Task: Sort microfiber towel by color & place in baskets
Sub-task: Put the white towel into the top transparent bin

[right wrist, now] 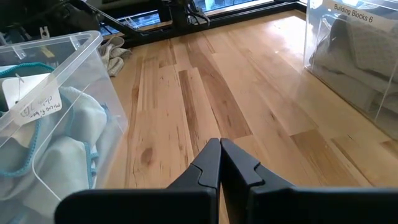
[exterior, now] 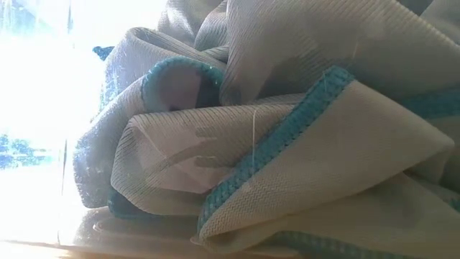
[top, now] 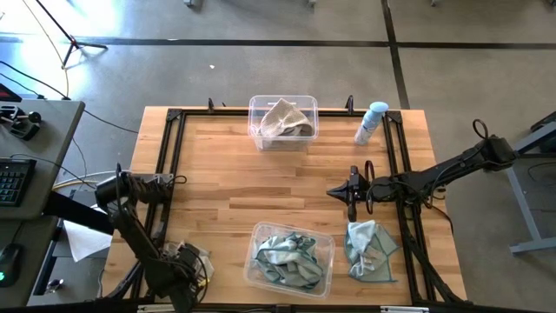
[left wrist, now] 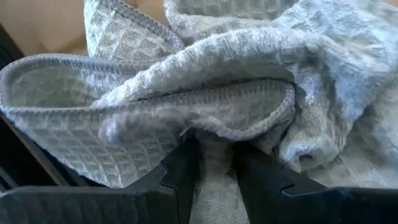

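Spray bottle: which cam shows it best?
High view: the spray bottle lies near the table's far right corner, beside the beige-towel basket. The low view is filled by teal towels; neither wrist view shows it.

Two clear baskets stand on the bench: one at the far edge (top: 283,122), one at the near edge (top: 290,257). One spray bottle (top: 371,123) stands near the far right corner. Two arms.
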You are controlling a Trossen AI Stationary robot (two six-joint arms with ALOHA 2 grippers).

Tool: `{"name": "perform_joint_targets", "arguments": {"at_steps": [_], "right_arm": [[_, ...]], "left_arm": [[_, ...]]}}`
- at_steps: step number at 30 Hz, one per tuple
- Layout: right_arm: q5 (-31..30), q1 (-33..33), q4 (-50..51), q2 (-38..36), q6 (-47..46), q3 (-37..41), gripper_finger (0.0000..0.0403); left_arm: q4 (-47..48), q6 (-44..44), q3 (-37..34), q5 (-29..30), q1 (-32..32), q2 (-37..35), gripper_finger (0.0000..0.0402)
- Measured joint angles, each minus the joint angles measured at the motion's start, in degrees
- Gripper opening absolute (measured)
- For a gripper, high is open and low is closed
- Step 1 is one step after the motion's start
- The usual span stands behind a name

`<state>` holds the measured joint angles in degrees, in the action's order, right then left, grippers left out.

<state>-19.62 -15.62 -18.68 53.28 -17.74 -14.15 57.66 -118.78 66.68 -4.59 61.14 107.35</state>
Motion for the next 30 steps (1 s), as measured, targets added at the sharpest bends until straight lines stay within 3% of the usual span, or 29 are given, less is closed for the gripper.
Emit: {"name": "perform_joint_targets", "arguments": {"at_steps": [4, 9, 24, 30], "right_arm": [[0.0, 0.0, -0.02, 0.02, 0.07, 0.0, 0.0], [-0.02, 0.0, -0.02, 0.02, 0.2, 0.0, 0.0], [-0.02, 0.0, 0.87, 0.02, 0.22, 0.0, 0.0], [-0.02, 0.0, 1.15, 0.02, 0.22, 0.0, 0.0]], "left_arm": [[-0.33, 0.41, -0.72, 0.03, -0.27, 1.11, 0.008], [2.48, -0.58, -0.5, 1.15, -1.07, -0.89, 0.0009], [29.03, 0.6, 7.87, 24.88, -2.4, -15.97, 0.0001], [32.33, 10.68, 10.2, 33.25, -6.68, -20.88, 0.0001]]}}
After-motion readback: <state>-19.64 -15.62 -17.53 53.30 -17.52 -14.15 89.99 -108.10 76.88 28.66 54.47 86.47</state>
